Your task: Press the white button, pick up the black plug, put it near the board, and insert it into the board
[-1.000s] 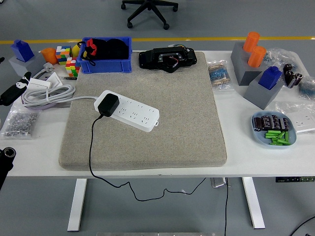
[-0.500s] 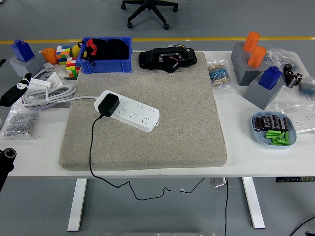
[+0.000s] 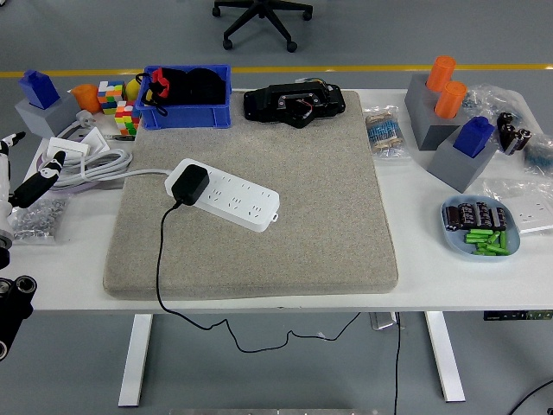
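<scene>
Power strip [image 3: 226, 195], white and long, lies slantwise on the grey felt mat [image 3: 285, 225], in the mat's ten o'clock part, running from ten o'clock down toward four o'clock. Black plug [image 3: 189, 185] already sits in the socket nearest the strip's upper-left end, its thin black cord [image 3: 159, 259] falling toward six o'clock, over the mat's near edge and under the table [image 3: 423, 285]. By the look of it the plugging-in is done, or the scene shows a plug seated before the work begins; I cannot tell which. The strip's white button cannot be made out against the white body.

The left hand [image 3: 17, 186] shows only at the nine o'clock edge, white and black finger parts raised above the table's left end beside the coiled white cable [image 3: 86, 164]. It holds nothing that I can see, but whether its fingers are spread or curled I cannot tell, since so little of it is in view. It is well apart from the strip. The right hand is out of view.

The mat likely keeps the strip from sliding when pressed. The blue bin [image 3: 186, 97] and the black device [image 3: 298, 104] stand at twelve o'clock, clear of the working area.
</scene>
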Controlling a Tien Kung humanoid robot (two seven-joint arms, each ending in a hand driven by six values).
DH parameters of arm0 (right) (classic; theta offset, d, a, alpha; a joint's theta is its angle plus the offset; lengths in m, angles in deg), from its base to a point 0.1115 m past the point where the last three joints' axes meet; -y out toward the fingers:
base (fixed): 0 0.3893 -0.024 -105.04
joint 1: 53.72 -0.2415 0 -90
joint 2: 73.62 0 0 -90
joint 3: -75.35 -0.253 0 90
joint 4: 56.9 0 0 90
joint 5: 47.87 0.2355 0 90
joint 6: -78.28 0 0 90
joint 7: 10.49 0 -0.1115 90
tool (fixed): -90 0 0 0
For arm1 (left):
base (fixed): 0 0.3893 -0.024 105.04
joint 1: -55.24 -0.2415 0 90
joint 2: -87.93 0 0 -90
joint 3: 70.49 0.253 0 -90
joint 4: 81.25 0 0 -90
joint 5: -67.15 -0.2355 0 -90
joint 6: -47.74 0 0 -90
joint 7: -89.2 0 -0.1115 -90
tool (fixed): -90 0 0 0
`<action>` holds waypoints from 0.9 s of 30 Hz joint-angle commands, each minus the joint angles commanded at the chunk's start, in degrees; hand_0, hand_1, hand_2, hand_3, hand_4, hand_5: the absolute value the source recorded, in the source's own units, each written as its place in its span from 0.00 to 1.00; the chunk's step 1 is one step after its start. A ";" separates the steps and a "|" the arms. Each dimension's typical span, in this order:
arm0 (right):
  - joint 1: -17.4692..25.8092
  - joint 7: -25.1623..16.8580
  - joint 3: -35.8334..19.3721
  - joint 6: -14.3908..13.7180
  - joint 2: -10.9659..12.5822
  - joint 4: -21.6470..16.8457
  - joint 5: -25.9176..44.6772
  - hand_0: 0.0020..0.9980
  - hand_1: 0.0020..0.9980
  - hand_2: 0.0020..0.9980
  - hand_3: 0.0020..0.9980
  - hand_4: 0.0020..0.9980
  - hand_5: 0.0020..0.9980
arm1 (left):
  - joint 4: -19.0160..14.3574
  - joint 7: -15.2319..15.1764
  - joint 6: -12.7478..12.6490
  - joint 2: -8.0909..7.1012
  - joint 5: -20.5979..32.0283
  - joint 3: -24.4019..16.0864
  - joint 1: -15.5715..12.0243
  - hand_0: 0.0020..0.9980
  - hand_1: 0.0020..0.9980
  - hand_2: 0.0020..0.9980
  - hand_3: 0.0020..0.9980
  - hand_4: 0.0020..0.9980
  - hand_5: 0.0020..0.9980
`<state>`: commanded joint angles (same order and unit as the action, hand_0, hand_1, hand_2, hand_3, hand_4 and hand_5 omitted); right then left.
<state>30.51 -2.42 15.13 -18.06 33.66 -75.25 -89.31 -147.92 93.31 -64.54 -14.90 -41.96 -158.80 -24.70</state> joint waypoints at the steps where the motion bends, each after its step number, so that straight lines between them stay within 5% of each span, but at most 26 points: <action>1: -0.29 0.03 -0.19 -0.06 0.08 0.21 -0.01 0.71 0.63 0.64 0.60 0.65 0.36 | -0.09 -0.07 -0.02 -0.04 0.16 -0.27 0.06 0.97 0.95 0.91 0.89 0.82 0.70; 27: 0.32 0.32 -3.39 0.04 -2.69 2.19 -0.62 0.71 0.63 0.64 0.61 0.65 0.37 | -2.71 0.99 1.59 0.00 1.02 0.98 -1.81 0.97 0.94 0.90 0.88 0.81 0.70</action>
<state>30.83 -2.10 11.74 -18.01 30.97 -73.07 -89.93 -150.63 94.30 -62.95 -14.90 -40.94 -157.82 -26.50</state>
